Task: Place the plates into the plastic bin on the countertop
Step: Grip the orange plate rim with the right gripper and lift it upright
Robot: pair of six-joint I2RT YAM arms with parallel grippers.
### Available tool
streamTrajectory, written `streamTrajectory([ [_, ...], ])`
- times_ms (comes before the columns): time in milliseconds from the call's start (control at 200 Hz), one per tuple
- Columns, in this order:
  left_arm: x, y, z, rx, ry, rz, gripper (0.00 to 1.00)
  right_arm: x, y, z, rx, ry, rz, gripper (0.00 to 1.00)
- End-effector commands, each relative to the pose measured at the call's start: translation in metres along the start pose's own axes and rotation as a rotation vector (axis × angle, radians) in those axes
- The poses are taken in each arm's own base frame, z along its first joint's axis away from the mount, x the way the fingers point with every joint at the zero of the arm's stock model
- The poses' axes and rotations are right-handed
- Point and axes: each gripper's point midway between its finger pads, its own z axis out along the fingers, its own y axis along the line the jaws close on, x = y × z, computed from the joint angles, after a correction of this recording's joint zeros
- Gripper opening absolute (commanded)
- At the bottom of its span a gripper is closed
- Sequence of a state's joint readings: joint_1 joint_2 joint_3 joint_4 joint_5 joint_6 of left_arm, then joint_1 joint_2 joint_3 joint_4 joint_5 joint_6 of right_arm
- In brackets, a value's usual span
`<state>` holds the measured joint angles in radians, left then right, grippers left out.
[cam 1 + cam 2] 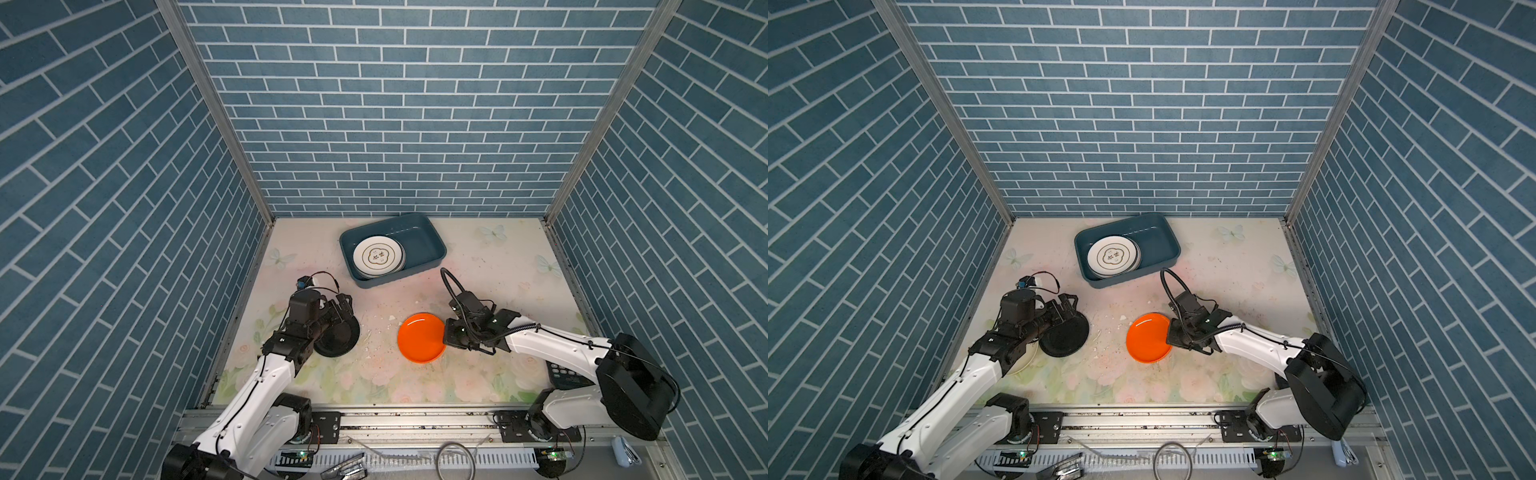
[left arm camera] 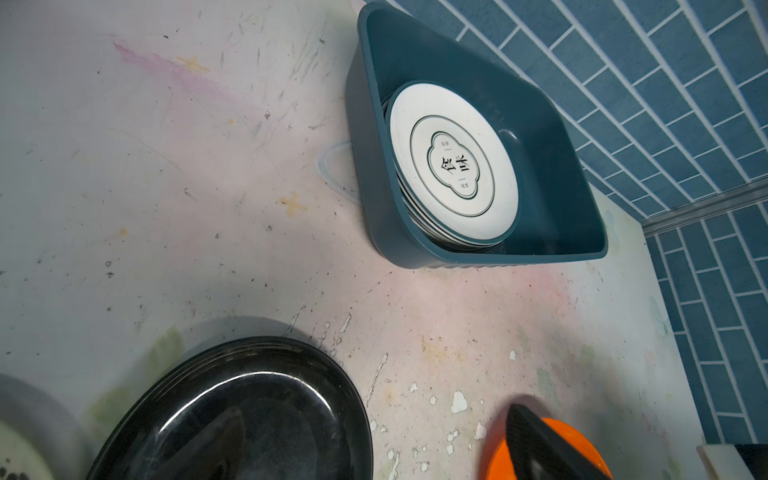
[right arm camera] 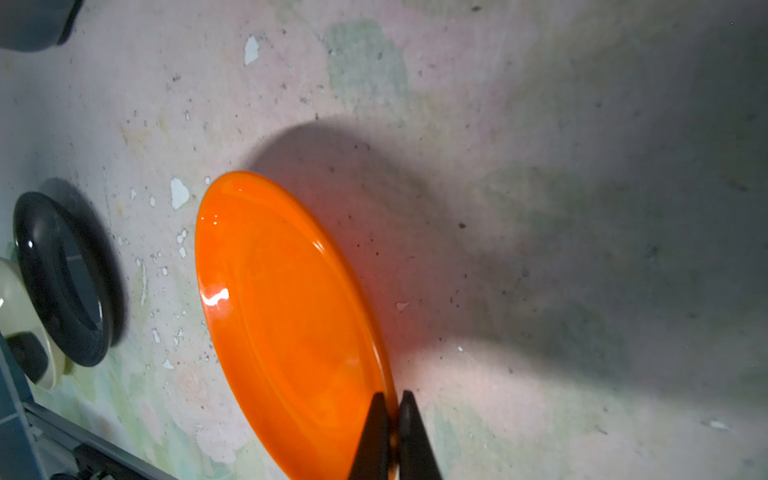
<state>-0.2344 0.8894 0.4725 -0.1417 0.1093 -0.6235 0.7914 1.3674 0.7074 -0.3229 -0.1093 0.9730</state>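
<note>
Your right gripper point(image 3: 392, 419) is closed on the orange plate point(image 3: 286, 299) at its rim; the plate looks stiff, glossy and slippery. Your left gripper point(image 1: 340, 305) is wide open and empty.

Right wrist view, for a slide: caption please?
Right gripper shut on the rim of the orange plate, floral countertop beneath.

Bright overhead light; glare on the orange plate point(image 3: 291, 316); broad soft shadows; wrist views slightly blurred.

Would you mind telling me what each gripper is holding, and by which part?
The right gripper pinches the orange plate by its rim; the left gripper, open, holds nothing.
</note>
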Motion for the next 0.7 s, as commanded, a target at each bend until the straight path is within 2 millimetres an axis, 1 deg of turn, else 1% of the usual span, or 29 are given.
streamTrajectory([
  [0, -0.007, -0.007, 0.003, 0.021, -0.015, 0.024, 1.0, -0.011, 0.002, -0.008, -0.033, -0.033, 0.069, 0.0],
  [180, -0.005, -0.012, 0.003, 0.046, 0.004, 0.04, 0.99, -0.033, 0.007, -0.021, -0.054, -0.072, 0.08, 0.0],
  [310, 0.0, -0.014, -0.001, 0.067, 0.024, 0.038, 1.0, -0.056, 0.009, -0.039, -0.012, -0.162, 0.068, 0.0],
  [400, 0.004, -0.015, -0.003, 0.076, 0.037, 0.035, 1.0, -0.069, 0.019, -0.05, -0.03, -0.203, 0.054, 0.0],
  [510, 0.006, -0.018, -0.004, 0.097, 0.045, 0.025, 0.99, -0.079, 0.033, -0.058, -0.064, -0.224, 0.042, 0.0],
  [695, 0.006, -0.02, 0.006, 0.119, 0.039, -0.031, 1.0, -0.098, 0.057, -0.067, -0.15, -0.284, 0.036, 0.0],
])
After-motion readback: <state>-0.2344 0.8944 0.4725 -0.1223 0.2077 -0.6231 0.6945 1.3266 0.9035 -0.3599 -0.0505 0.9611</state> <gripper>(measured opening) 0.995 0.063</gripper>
